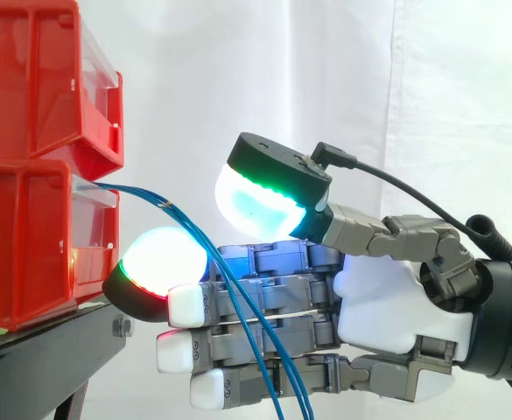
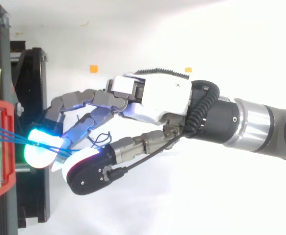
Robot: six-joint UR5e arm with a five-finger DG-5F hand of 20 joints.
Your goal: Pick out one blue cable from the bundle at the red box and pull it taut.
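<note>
Several blue cables (image 1: 168,206) droop from the red box (image 1: 28,236), slanting down across our hand (image 1: 387,302), which reaches toward the box with fingers (image 1: 286,261) bent, thumb (image 1: 273,188) spread above, nothing pinched yet.

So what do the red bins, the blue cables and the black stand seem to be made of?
Red bins: moulded plastic, glossy, with ribbed walls and soft highlights.
Blue cables: thin, smooth blue sheathing, probably plastic insulation; they bend in loose curves.
Black stand: likely painted metal, matte, with a bolt at its corner, though the look leaves it open.
</note>
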